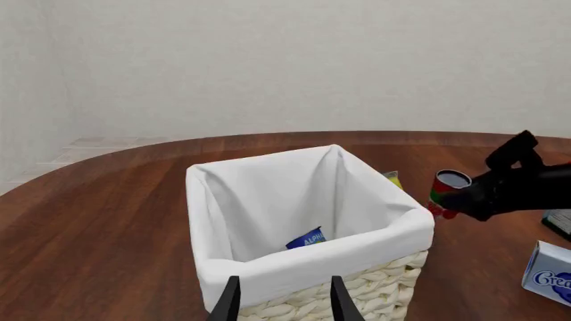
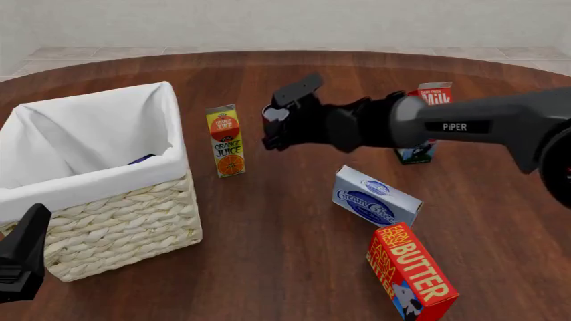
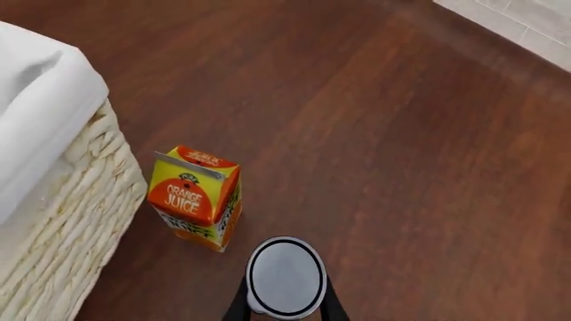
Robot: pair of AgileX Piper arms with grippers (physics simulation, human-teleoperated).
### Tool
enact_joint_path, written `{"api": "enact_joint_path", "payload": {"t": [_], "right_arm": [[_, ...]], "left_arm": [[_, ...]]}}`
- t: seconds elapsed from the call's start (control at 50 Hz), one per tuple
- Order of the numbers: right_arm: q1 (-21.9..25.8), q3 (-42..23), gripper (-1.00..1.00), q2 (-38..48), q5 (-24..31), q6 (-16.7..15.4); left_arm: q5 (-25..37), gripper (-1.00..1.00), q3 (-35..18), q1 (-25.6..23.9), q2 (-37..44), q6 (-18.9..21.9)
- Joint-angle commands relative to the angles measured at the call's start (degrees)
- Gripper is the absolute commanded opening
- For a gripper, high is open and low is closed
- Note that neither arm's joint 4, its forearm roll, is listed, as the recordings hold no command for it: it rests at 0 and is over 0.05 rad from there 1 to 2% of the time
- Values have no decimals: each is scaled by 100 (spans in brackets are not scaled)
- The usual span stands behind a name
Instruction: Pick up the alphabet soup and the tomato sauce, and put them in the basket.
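At centre frame the right end effector grips the tomato sauce aloft; the orange juice carton stands between it and the basket. The left end effector is open at lower left.

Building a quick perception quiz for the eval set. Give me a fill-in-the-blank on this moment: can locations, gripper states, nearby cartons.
1. The alphabet soup lies inside the ____.
2. The right gripper is shut on the ____, held in the air.
3. The left gripper holds nothing; its state is ____.
4. The carton standing between the basket and the right gripper is labelled orange ____.

Missing words: basket; tomato sauce; open; juice
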Motion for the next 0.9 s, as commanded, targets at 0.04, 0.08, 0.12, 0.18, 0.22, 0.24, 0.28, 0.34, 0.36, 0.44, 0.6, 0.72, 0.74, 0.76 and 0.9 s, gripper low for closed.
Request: {"api": "enact_joint_path", "payload": {"t": [0.04,0.08,0.12,0.18,0.22,0.24,0.28,0.34,0.36,0.44,0.6,0.72,0.74,0.76,0.9], "right_arm": [[12,105,-100,-310,26,94],[37,142,-100,-382,29,99],[45,142,-100,-414,51,108],[76,143,-100,-510,104,126],[95,157,-100,-574,119,125],[111,166,-100,-606,128,133],[132,181,-100,-659,144,141],[164,195,-100,-732,164,158],[171,189,-100,-762,181,163],[220,205,-100,-877,204,166],[312,193,-100,-1053,272,99],[356,178,-100,-1140,313,98],[378,184,-100,-1193,327,100],[378,184,-100,-1194,327,100],[465,140,-100,-1339,410,104]], "left_arm": [[0,100,0,0,0,0],[0,100,0,0,0,0],[0,100,0,0,0,0],[0,100,0,0,0,0],[0,100,0,0,0,0],[0,100,0,0,0,0],[0,100,0,0,0,0],[0,100,0,0,0,0],[0,100,0,0,0,0],[0,100,0,0,0,0],[0,100,0,0,0,0],[0,100,0,0,0,0],[0,100,0,0,0,0],[0,100,0,0,0,0],[0,100,0,0,0,0]]}}
